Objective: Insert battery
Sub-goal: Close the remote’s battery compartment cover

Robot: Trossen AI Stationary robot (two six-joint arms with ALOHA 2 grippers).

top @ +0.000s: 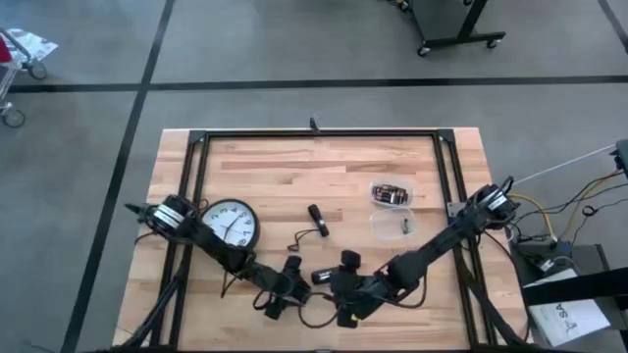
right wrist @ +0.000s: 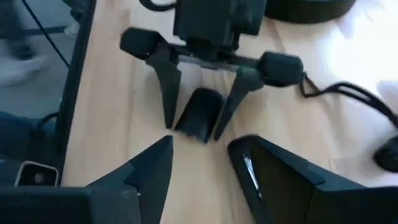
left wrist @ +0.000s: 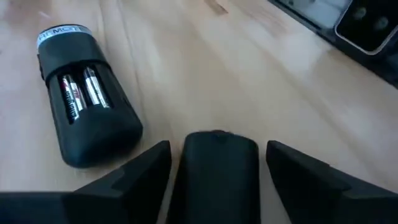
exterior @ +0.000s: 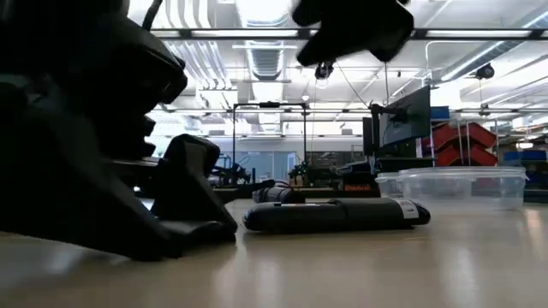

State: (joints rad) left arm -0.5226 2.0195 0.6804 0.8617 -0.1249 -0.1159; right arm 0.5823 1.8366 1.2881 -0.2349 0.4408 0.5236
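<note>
Straddles the battery cover (left wrist: pixel 219 171) with the left gripper (left wrist: pixel 217 149), fingers spread wide and clear of it on both sides: released, nothing grasped. Looks like a line-up for pinching the cover by its long edges, which would explain the low, centred stance over it near the front of the wooden table (top: pixel 275 167).

Shows two batteries (left wrist: pixel 82 94) already seated side by side in the open compartment of the remote (left wrist: pixel 87 106), lying flat on the wood just beside the left gripper, compartment up. Suggests, as a judgement, that the insertion itself is done and only the closing with the cover is left.

Keeps the right gripper (right wrist: pixel 200 144) close opposite, facing the left one across the cover, fingers likewise apart and empty; probably placed there to steady the remote, whose dark body lies right beside one of its fingers.

Leaves the spare batteries in the clear tub (top: pixel 392 193) well back on the right, with a second tub (top: pixel 392 226) nearer, and the wall clock (top: pixel 232 224) off to the left, all out of the working area.
</note>
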